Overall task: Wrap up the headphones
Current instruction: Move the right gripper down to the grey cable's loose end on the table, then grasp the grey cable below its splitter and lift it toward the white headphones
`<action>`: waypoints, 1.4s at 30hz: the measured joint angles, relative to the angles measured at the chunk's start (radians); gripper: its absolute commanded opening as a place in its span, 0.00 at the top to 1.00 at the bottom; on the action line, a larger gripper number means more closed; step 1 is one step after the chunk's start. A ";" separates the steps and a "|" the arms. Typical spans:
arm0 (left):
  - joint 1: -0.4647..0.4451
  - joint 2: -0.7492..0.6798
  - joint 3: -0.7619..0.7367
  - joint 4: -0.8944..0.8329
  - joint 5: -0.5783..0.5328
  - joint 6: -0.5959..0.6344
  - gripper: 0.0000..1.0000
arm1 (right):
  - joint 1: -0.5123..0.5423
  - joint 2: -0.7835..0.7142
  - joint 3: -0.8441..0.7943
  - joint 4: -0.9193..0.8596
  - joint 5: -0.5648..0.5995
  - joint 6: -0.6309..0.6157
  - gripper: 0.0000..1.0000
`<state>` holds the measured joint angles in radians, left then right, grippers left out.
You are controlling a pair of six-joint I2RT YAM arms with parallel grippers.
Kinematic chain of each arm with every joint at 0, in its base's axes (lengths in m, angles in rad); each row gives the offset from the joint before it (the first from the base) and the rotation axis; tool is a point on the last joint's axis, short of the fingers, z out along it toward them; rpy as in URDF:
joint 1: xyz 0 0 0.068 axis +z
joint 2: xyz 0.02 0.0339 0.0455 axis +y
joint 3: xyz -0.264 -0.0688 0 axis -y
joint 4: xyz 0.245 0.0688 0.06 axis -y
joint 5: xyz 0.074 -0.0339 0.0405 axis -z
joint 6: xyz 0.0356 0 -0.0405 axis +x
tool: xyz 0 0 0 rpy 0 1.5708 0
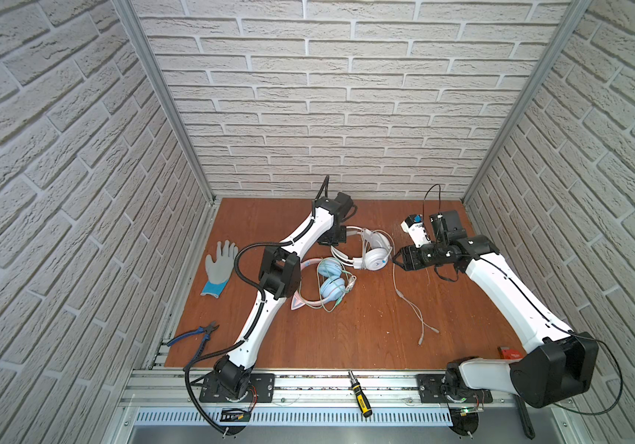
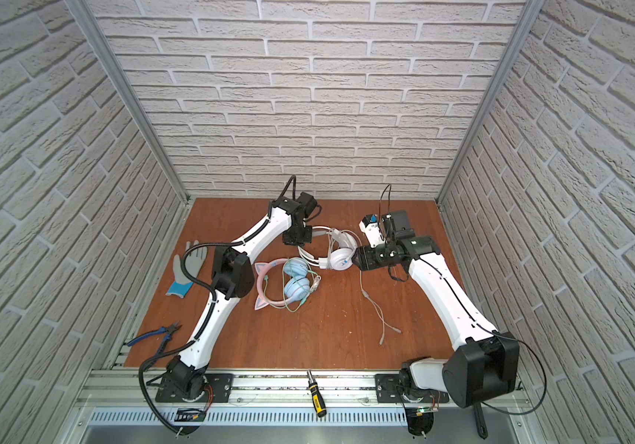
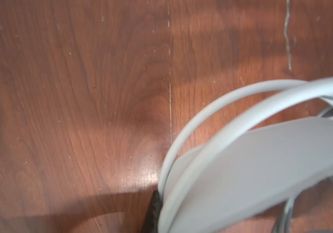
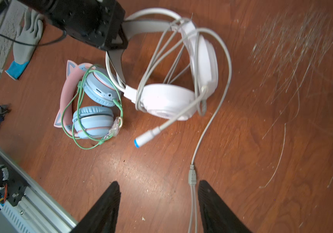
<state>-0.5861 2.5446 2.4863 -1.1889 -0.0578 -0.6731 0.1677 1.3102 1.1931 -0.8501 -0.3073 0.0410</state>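
fig.: my left gripper [image 4: 120, 42] is clamping the white headphones [image 4: 167, 100] by the stiff headband [image 4: 147, 26], on the table [image 4: 262, 141] just beside the pink pair [image 4: 93, 105]. my right gripper [image 4: 158, 183] is standing wide astride the limp, light cable [image 4: 210, 125] (probably slippery), which i judge is best pinched at its thicker junction [image 4: 191, 177].

Wooden table [image 1: 365, 326] bears white headphones [image 1: 375, 255], pink-banded headphones [image 1: 331, 286], glove [image 1: 220, 265], pliers [image 1: 202, 332].

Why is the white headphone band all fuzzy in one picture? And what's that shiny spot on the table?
Left wrist view: the white headphones sit very close to the lens and blur, and a light glares off the table. Right wrist view: they look sharp.
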 measured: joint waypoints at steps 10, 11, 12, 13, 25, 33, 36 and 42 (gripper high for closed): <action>0.003 0.006 0.000 0.082 0.019 -0.083 1.00 | 0.000 -0.065 -0.158 -0.157 0.124 0.187 0.36; 0.003 0.010 0.000 0.089 0.021 -0.089 1.00 | 0.000 -0.065 -0.177 -0.166 0.140 0.202 0.36; 0.003 0.013 0.000 0.093 0.023 -0.093 1.00 | 0.000 -0.063 -0.191 -0.170 0.156 0.213 0.36; 0.003 0.017 0.000 0.099 0.023 -0.099 1.00 | -0.001 -0.058 -0.205 -0.174 0.172 0.229 0.36; 0.003 0.064 -0.009 0.126 0.040 -0.134 1.00 | -0.072 0.132 -0.256 -0.054 0.228 0.301 0.45; 0.004 0.064 -0.043 0.166 0.058 -0.153 0.92 | -0.072 0.201 -0.310 -0.009 0.182 0.303 0.73; 0.005 0.063 -0.049 0.174 0.064 -0.157 0.90 | -0.072 0.204 -0.322 -0.006 0.166 0.302 0.89; 0.011 0.044 -0.094 0.219 0.083 -0.162 0.79 | -0.063 0.163 -0.294 -0.045 0.135 0.245 0.94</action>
<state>-0.5755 2.5885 2.3920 -0.9703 0.0254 -0.8352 0.1043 1.4731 0.8993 -0.8948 -0.1722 0.2855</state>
